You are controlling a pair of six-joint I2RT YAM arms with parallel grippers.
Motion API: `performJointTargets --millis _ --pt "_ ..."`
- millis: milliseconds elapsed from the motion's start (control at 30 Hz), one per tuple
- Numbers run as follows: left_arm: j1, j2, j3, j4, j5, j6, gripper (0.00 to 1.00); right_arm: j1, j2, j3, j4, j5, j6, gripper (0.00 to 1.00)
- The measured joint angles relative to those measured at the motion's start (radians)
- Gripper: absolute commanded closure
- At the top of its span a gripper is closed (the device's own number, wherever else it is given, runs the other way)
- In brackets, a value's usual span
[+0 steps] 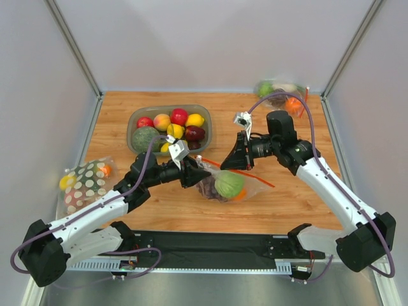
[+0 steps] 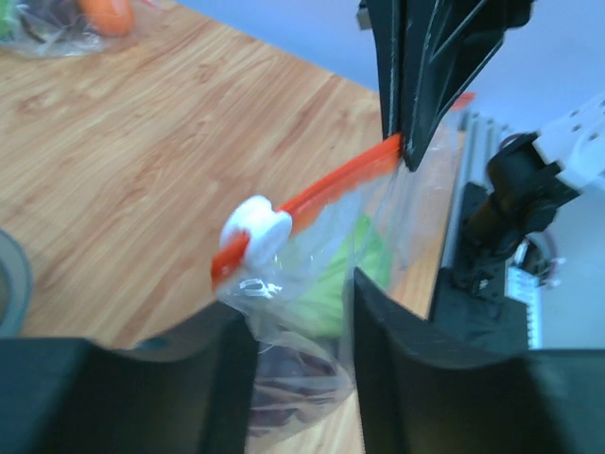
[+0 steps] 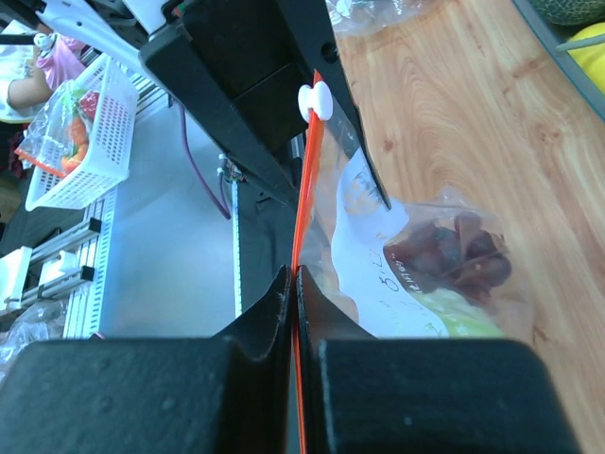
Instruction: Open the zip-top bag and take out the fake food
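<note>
The clear zip-top bag hangs over mid-table with its orange-red zip strip raised. Inside are the light green fruit, the dark purple grape bunch and a bit of the small orange. My right gripper is shut on the zip strip, pinching it edge-on between its fingers. My left gripper is open and straddles the bag's end, with only plastic between its fingers. The white slider sits on the strip just beyond them.
A grey bowl of red apples, lemons and a dark green squash stands behind the left gripper. A white polka-dot bag lies at the left edge. Another clear bag of food lies at the back right. A black mat runs along the near edge.
</note>
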Motion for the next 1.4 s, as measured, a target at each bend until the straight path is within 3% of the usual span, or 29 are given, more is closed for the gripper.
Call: performJointTargets --millis 133,167,200,267,333,500,600,900,1400 --pt "0.001 0.02 -0.016 0.085 0.055 -0.034 0.83 -0.007 0.0 -0.009 0.0 -0.037 -0.017 1.0" --pt "0.002 0.026 -0.017 0.095 0.064 -0.042 0.95 -0.009 0.0 -0.016 0.0 -0.045 -0.019 1.0" --pt "0.002 0.035 -0.018 0.105 0.076 -0.05 1.0 -0.011 0.0 -0.023 -0.001 -0.047 -0.021 1.0" --pt "0.002 0.05 -0.02 0.12 0.093 -0.055 1.0 -0.015 0.0 -0.037 -0.005 -0.05 -0.024 0.99" --pt "0.002 0.056 -0.024 0.12 0.105 -0.06 1.0 -0.021 0.0 -0.044 -0.013 -0.045 -0.028 0.91" --pt "0.002 0.049 -0.024 0.076 0.125 -0.034 1.0 -0.024 -0.003 -0.046 -0.044 0.048 -0.042 0.56" --pt "0.002 0.045 -0.002 -0.014 0.144 0.011 1.0 -0.023 -0.026 -0.049 -0.045 0.127 -0.036 0.51" --pt "0.002 0.051 0.079 -0.179 0.225 0.091 1.0 0.048 -0.163 -0.056 0.049 0.264 -0.019 0.53" --pt "0.002 0.056 0.122 -0.275 0.251 0.124 1.0 0.317 -0.073 -0.034 0.079 0.531 -0.048 0.62"
